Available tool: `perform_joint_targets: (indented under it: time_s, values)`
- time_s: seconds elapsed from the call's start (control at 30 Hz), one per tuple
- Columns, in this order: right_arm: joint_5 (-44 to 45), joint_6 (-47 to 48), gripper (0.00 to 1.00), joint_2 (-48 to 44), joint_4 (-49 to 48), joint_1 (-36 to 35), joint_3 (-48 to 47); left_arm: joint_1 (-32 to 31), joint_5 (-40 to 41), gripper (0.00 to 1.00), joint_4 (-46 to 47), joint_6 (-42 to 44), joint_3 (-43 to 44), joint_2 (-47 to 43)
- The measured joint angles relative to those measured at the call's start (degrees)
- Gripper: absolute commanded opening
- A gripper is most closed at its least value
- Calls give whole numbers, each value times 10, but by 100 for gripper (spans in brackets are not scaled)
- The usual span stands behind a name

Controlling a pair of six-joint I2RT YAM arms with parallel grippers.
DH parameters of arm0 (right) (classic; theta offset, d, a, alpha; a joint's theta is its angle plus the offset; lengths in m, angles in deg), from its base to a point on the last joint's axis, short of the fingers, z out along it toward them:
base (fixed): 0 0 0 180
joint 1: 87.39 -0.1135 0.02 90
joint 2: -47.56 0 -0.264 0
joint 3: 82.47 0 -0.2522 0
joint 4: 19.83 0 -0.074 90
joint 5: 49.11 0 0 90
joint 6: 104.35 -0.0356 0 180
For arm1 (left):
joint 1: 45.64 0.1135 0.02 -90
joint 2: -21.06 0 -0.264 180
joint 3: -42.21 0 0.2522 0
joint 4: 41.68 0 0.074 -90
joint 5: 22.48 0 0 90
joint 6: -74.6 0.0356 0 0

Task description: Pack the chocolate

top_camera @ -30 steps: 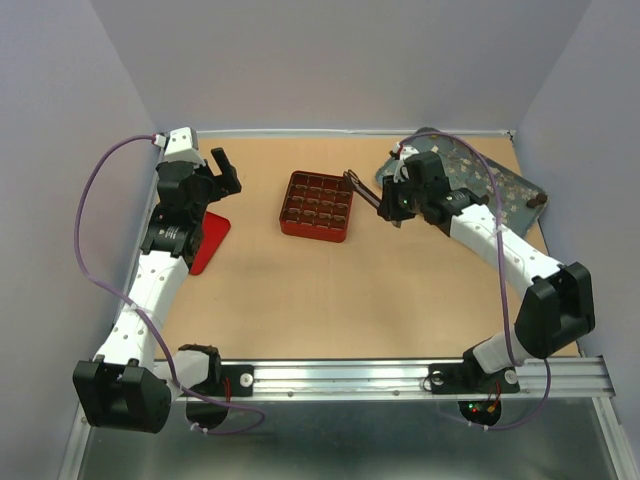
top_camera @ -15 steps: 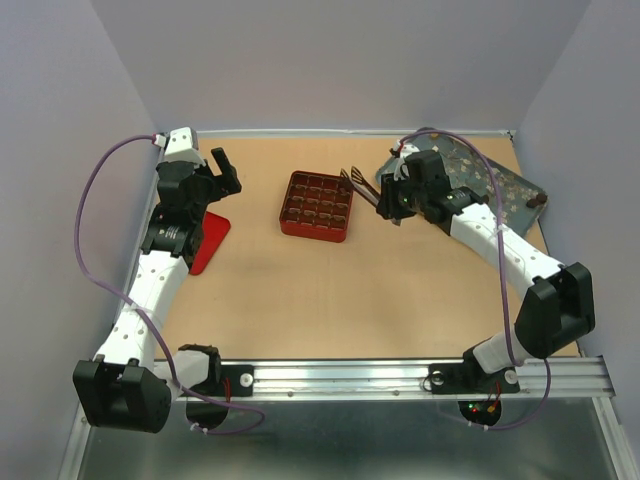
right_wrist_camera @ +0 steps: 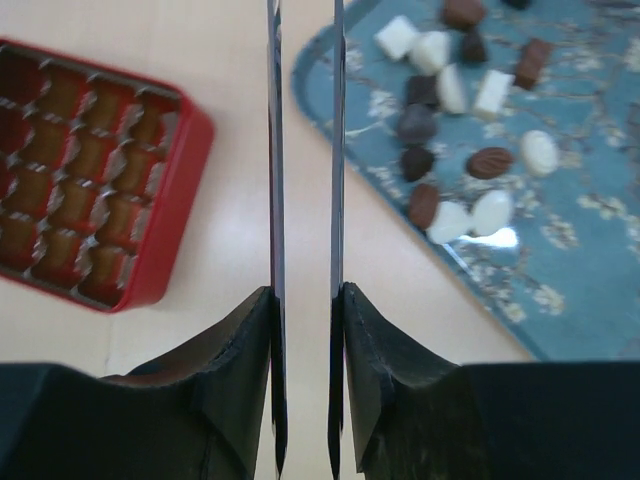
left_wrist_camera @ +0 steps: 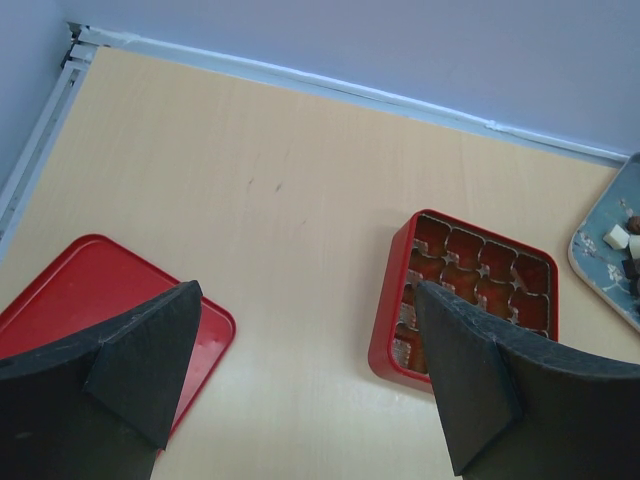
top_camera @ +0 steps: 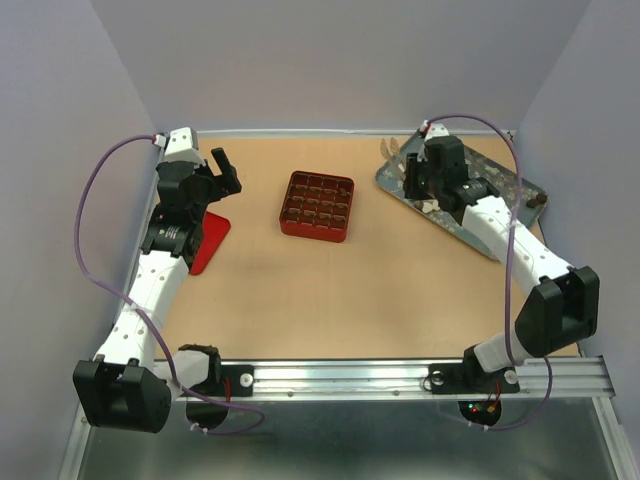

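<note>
Chocolate pieces [right_wrist_camera: 450, 150], brown and white, are re-approached from the red gridded box [right_wrist_camera: 178, 230] by metal tongs [right_wrist_camera: 338, 150] pinched in the right gripper [right_wrist_camera: 305, 310].

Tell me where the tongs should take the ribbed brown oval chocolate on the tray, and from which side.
Across its narrow middle, from straight above. The ribbed oval chocolate lies flat on the tray with open gaps along both long sides for the tongs held in the right tool, while a white piece crowds one end.
</note>
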Motion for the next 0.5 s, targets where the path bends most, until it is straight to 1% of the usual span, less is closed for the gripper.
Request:
perform_joint_targets:
  time_s: [0.13,0.23,0.33,0.4,0.5]
  values:
    - [24,3,38,16,-7,54,-11,0,0,99,0,0,0,0]
    - [43,4,40,54,-19,82,-22,0,0,99,0,0,0,0]
    - [49,3,41,92,-23,94,-23,0,0,99,0,0,0,0]
    - [49,2,43,119,-22,101,-27,0,1,99,0,0,0,0]
    - [50,-3,44,148,-23,106,-41,0,2,99,0,0,0,0]
